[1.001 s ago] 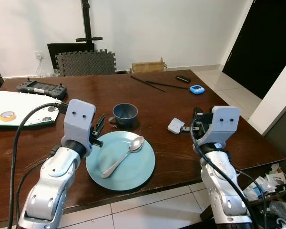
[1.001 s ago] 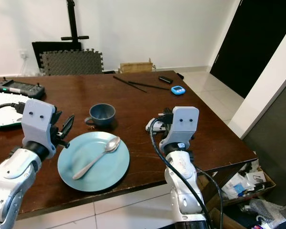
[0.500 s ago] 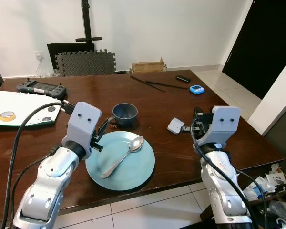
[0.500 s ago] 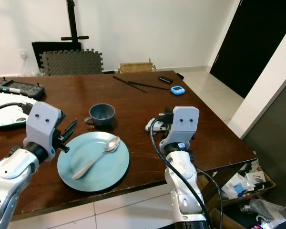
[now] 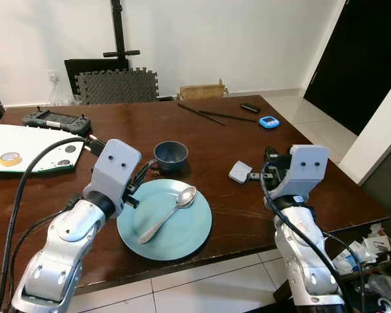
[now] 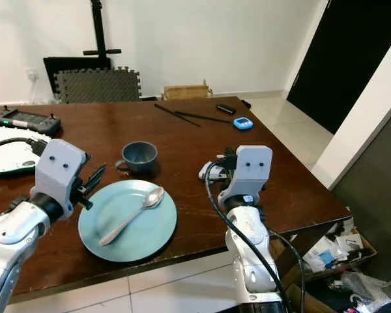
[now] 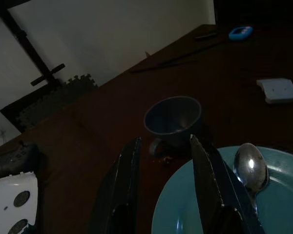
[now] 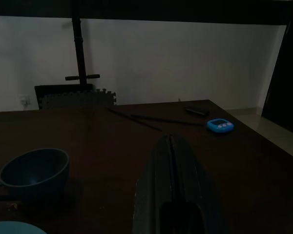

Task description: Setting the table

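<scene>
Plate point(image 7: 205, 204): in the left wrist view we see it cut off by the picture's edge, and the left hand point(image 7: 163, 161) covers part of its rim.
Spoon point(image 7: 250, 168): there we see its bowl alone; the handle runs behind the left hand.
Cup point(image 8: 34, 173): in the right wrist view its handle is cut by the edge.
White pad point(image 5: 241, 171): the right hand point(image 5: 268, 171) hides one end, and we cannot tell what it is.
Blue device point(image 5: 269, 121): too small for us to read.
</scene>
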Motion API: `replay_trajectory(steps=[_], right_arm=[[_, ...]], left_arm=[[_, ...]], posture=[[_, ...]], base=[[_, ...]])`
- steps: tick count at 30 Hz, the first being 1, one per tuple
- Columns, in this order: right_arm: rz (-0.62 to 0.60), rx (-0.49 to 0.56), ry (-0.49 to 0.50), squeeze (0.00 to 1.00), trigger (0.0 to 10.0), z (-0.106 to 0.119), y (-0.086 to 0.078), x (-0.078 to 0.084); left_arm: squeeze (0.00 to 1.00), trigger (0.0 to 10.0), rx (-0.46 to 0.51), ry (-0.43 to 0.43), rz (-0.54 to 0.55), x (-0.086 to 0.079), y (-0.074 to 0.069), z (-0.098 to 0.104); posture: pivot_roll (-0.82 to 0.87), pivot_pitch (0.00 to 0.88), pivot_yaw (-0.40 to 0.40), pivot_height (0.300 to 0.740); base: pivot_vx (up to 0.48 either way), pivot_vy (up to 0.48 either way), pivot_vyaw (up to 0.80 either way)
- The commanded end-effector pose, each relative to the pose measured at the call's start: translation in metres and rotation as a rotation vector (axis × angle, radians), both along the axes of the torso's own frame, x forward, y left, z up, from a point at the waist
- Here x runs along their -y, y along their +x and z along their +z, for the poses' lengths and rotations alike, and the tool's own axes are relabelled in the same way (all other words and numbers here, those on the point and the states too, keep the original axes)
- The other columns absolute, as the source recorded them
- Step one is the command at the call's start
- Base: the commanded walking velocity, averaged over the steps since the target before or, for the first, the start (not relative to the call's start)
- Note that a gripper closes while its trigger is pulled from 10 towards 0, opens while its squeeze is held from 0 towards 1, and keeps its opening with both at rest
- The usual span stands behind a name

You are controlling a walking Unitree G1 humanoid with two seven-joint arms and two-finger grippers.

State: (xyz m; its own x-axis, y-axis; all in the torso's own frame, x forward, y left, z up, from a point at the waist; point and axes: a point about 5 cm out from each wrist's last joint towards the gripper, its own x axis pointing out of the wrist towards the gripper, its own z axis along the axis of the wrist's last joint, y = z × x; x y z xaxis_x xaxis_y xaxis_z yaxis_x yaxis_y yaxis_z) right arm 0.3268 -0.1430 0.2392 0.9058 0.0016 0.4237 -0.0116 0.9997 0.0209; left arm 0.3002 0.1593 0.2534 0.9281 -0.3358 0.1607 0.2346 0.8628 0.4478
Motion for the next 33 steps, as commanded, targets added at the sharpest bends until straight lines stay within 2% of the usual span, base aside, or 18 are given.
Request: replay_trajectory(steps=[1,3,9,14,15,18,20,23,26,27,28,29,30,33], right_arm=[[-0.008,-0.020,0.006,0.00,10.0,-0.003,0.000,0.002],[-0.009,-0.022,0.007,0.00,10.0,-0.003,0.001,0.003],[-0.001,-0.013,-0.001,0.00,10.0,0.000,0.001,0.002],[-0.021,-0.011,-0.001,0.00,10.0,0.000,-0.001,0.006],[-0.031,-0.018,-0.002,0.00,10.0,-0.002,-0.003,0.008],[-0.037,-0.023,-0.002,0.00,10.0,-0.004,-0.004,0.009],[-0.044,-0.029,0.000,0.00,10.0,-0.006,-0.004,0.010],[-0.042,-0.032,0.000,0.00,10.0,-0.007,-0.003,0.010],[-0.029,-0.040,0.000,0.00,10.0,-0.008,0.000,0.006],[-0.029,-0.040,0.000,0.00,10.0,-0.008,0.000,0.006],[-0.015,-0.040,0.002,0.00,10.0,-0.008,0.001,0.002],[-0.015,-0.040,0.002,0.00,10.0,-0.008,0.001,0.002],[-0.008,-0.038,0.005,0.00,10.0,-0.007,0.001,-0.002],[-0.009,-0.038,0.009,0.00,10.0,-0.007,0.000,-0.003]], left_arm=[[0.00,10.0,0.015,0.057,-0.023,0.000,-0.002,0.002],[0.00,10.0,0.020,0.083,-0.019,-0.004,0.000,0.005],[0.00,10.0,0.030,0.091,-0.028,-0.009,0.001,0.014],[0.00,10.0,-0.006,0.125,-0.065,-0.009,0.000,0.012],[0.00,10.0,-0.047,0.151,-0.094,-0.009,0.000,0.009],[0.00,10.0,-0.082,0.182,-0.117,-0.009,-0.001,0.005],[0.00,10.0,-0.166,0.216,-0.143,-0.017,-0.001,-0.004],[0.00,10.0,-0.208,0.174,-0.157,-0.020,0.005,-0.009],[0.00,10.0,-0.285,0.051,-0.173,-0.015,0.023,-0.021],[0.00,10.0,-0.285,0.051,-0.173,-0.015,0.023,-0.021],[0.00,10.0,-0.365,0.005,-0.213,-0.005,0.035,-0.035],[0.00,10.0,-0.365,0.005,-0.213,-0.005,0.035,-0.035],[0.00,10.0,-0.407,0.009,-0.263,0.003,0.042,-0.045],[0.00,10.0,-0.426,0.007,-0.335,0.012,0.047,-0.046]], posture=[[0.10,0.096,-0.019,0.740],[0.10,0.097,-0.027,0.740],[0.07,0.097,-0.026,0.740],[0.04,0.101,-0.016,0.740],[0.04,0.102,-0.010,0.740],[0.04,0.102,-0.007,0.740],[0.04,0.101,-0.009,0.740],[0.05,0.102,-0.014,0.740],[0.06,0.105,-0.021,0.740],[0.06,0.105,-0.021,0.740],[0.07,0.114,-0.015,0.740],[0.07,0.114,-0.015,0.740],[0.06,0.121,-0.008,0.740],[0.06,0.126,-0.001,0.740]], base=[[0.000,0.000,0.00],[0.000,0.000,0.00],[0.000,0.000,0.00],[0.000,0.000,0.00],[0.000,0.000,0.00],[0.000,0.000,0.00],[0.000,0.000,0.00],[0.000,0.000,0.00],[0.000,0.000,0.00],[0.000,0.000,0.00],[0.000,0.000,0.00],[0.000,0.000,0.00],[0.000,0.000,0.00],[0.000,0.000,0.00]])
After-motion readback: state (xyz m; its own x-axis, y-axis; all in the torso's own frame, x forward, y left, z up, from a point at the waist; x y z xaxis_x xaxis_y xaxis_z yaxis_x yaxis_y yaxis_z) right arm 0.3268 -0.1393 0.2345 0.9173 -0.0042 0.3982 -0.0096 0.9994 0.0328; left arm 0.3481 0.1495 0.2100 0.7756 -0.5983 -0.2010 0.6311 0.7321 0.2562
